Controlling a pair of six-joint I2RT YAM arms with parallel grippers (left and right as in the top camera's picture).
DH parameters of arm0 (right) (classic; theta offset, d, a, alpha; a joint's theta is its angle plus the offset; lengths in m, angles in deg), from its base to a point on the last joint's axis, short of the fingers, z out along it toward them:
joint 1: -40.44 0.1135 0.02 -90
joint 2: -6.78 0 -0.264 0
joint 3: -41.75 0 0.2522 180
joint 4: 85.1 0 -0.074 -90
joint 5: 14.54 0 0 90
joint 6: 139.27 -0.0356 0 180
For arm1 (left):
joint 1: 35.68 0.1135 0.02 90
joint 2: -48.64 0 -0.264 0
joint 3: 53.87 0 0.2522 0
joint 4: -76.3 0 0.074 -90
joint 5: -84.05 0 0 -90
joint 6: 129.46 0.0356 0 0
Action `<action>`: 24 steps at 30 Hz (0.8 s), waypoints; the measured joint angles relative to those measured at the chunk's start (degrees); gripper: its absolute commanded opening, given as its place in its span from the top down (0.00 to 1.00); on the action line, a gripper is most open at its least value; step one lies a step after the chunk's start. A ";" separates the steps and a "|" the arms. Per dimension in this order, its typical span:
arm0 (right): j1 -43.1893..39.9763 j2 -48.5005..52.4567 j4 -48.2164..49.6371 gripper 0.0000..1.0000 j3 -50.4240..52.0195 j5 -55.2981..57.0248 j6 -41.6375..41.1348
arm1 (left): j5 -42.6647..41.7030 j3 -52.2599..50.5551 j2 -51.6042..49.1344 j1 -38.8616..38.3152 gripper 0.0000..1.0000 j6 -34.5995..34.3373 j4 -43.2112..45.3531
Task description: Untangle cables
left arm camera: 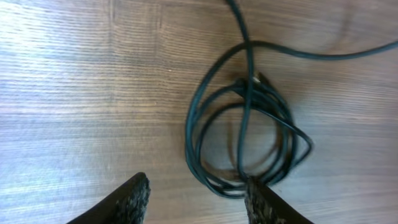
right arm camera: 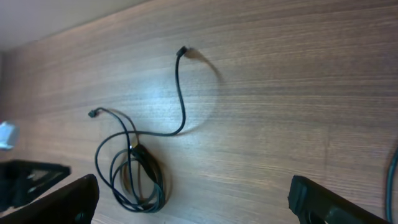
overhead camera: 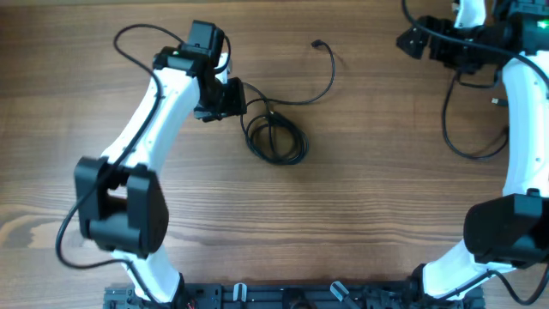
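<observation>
Cables [left arm camera: 247, 124] coil on table [overhead camera: 360, 197] (left fingers [left arm camera: 134, 199] beside).

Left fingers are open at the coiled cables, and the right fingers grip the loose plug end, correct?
No. The right wrist view shows the right gripper open and empty, apart from the cables; the plug end lies free. The left gripper is open at the cables.

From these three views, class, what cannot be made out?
1. Cables: overlapping loops hide their count, all views.
2. Plug: too small to identify, right wrist and overhead.
3. Left fingers: only tips show, cut by bottom edge, left wrist.
</observation>
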 measured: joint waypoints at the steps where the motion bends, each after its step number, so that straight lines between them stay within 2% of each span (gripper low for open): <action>1: 0.42 0.00 -0.26 0.00 0.00 0.24 0.00 | 0.00 0.00 -0.92 0.00 0.48 0.09 0.50; 20: 1.92 0.85 -2.10 0.00 0.00 1.29 0.00 | 0.02 -0.04 -8.61 -0.57 0.62 3.23 8.31; 23: 1.92 0.85 -2.21 0.00 0.00 1.29 0.00 | 0.00 -0.04 -9.01 -1.09 0.67 3.23 8.59; 24: 1.92 0.85 -2.29 0.00 0.00 1.31 0.00 | 0.02 -0.04 -9.25 -1.16 0.73 3.23 8.74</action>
